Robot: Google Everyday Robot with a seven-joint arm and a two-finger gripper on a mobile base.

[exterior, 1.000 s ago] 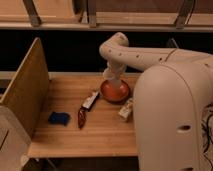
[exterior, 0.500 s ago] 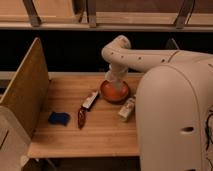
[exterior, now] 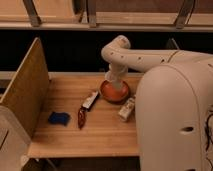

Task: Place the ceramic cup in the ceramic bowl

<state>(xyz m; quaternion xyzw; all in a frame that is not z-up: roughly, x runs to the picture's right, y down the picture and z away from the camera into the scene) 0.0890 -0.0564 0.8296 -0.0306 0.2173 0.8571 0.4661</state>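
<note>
The orange-red ceramic bowl [exterior: 114, 93] sits on the wooden table [exterior: 100, 135], right of the middle. My gripper [exterior: 116, 82] hangs from the white arm [exterior: 131, 56] directly over the bowl, well above its rim. The small pale ceramic cup does not show; the gripper hides the space over the bowl's inside.
A white-and-tan bottle-like item [exterior: 127, 108] lies right in front of the bowl. A white-and-brown packet [exterior: 90, 99] and a dark red item [exterior: 81, 117] lie to its left. A blue lump [exterior: 59, 118] lies further left. A wooden side panel [exterior: 25, 90] stands along the left edge. My white body [exterior: 172, 120] fills the right.
</note>
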